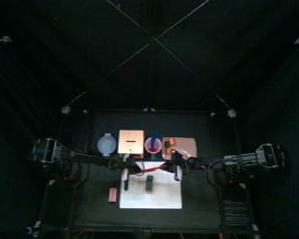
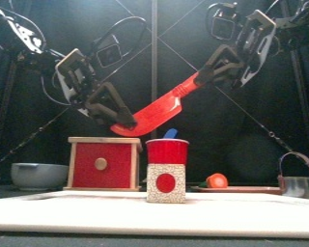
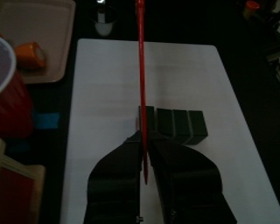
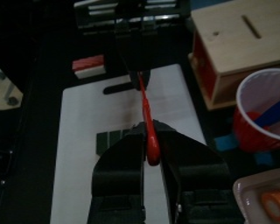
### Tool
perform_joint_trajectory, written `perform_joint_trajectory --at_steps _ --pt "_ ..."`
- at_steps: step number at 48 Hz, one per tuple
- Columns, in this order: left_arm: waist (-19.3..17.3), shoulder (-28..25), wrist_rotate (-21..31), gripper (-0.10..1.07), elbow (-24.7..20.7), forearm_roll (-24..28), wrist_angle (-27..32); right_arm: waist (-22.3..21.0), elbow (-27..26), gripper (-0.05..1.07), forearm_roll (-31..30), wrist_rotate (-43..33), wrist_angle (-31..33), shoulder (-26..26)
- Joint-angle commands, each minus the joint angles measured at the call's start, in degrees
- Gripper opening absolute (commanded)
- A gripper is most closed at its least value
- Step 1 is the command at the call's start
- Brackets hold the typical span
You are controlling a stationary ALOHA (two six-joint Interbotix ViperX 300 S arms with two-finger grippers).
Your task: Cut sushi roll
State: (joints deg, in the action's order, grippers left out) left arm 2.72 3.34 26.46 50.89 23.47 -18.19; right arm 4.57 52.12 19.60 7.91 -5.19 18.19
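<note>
Black curtains enclose a small black table [image 1: 96,217], on which a white board [image 3: 119,83] lies. A red knife [image 2: 154,108] is held between both grippers, well above the board. Its handle is clamped in the partly closed jaws of the right gripper [image 4: 150,149], and its blade end is gripped between the narrowed jaws of the left gripper [image 3: 145,162]. The sushi roll [image 3: 173,123], a dark log marked into short slices, lies on the board below and between the two grippers, under the knife's edge and apart from it. A red cup [image 2: 169,151] and a wooden box [image 2: 103,162] are seen beyond the board.
</note>
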Motion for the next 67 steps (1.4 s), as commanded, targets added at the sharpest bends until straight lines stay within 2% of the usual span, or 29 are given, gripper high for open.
perform_joint_trajectory --at_steps 1,12,18,23,33,42,59,67 --pt "1.4 -0.2 -0.1 0.49 -0.6 -0.5 -0.3 1.3 0.0 0.45 0.3 0.1 0.1 -1.8" --pt "2.0 -2.5 0.0 0.49 -2.0 -0.6 3.1 1.5 0.2 0.44 -0.2 0.2 3.4 -5.1" --pt "0.4 -2.8 -0.2 0.49 -3.6 -0.6 5.6 0.3 0.6 0.41 -2.5 0.3 4.4 -4.9" --pt "0.0 -4.1 -0.5 0.49 -4.7 0.0 6.4 0.3 0.9 0.41 -4.7 0.2 6.0 -5.7" --pt "-0.1 -6.8 -0.7 0.49 -6.0 0.7 6.6 0.2 0.4 0.40 -5.2 0.2 6.8 -7.6" --pt "0.0 -7.1 -0.7 0.49 -6.0 0.7 7.3 0.1 0.1 0.40 -5.1 0.2 6.8 -8.5" --pt "-0.2 -8.9 -0.7 0.49 -5.4 1.4 11.9 0.4 -1.1 0.40 -5.3 0.2 6.4 -17.4" --pt "-0.1 -9.1 -0.7 0.49 -5.7 1.5 12.0 0.2 -1.8 0.40 -6.1 0.2 8.1 -14.5"
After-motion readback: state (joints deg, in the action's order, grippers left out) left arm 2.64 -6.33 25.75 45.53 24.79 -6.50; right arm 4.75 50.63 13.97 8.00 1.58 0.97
